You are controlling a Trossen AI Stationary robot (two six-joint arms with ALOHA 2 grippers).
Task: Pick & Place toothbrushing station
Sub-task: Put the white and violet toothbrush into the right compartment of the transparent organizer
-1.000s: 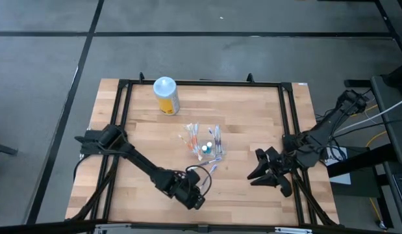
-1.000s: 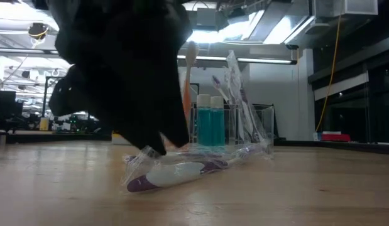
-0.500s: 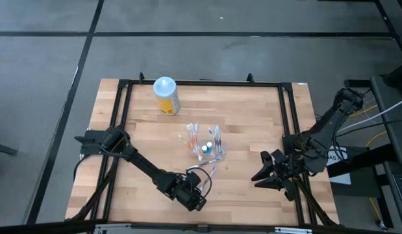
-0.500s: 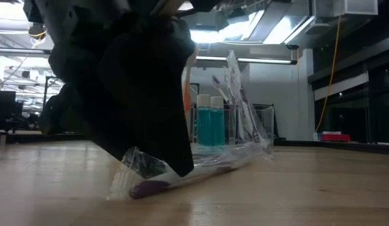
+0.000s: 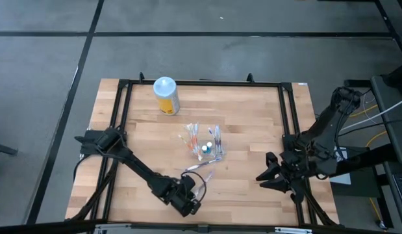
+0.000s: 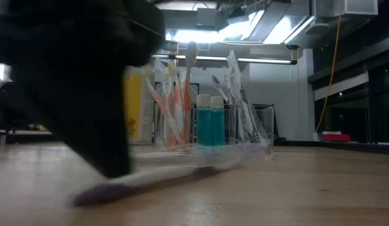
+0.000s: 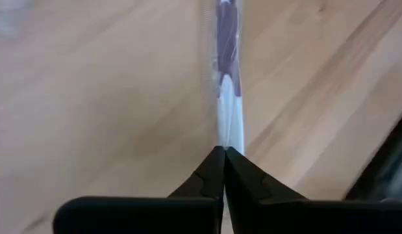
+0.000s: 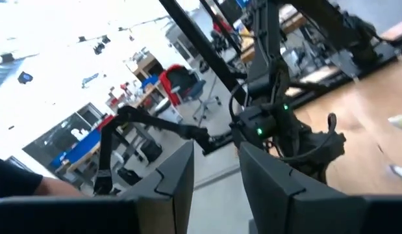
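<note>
High view, left pincer (image 5: 195, 190) pinching one wrapped toothbrush (image 5: 202, 179), right pincer (image 5: 267, 175) spread.

Overhead and table-level views (toothbrush (image 5: 199, 176) shared)

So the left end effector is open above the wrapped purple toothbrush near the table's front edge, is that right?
Not quite: the left end effector is shut on the wrapped purple toothbrush, not open above it, as the left wrist view shows. It is indeed near the table's front edge.
</note>
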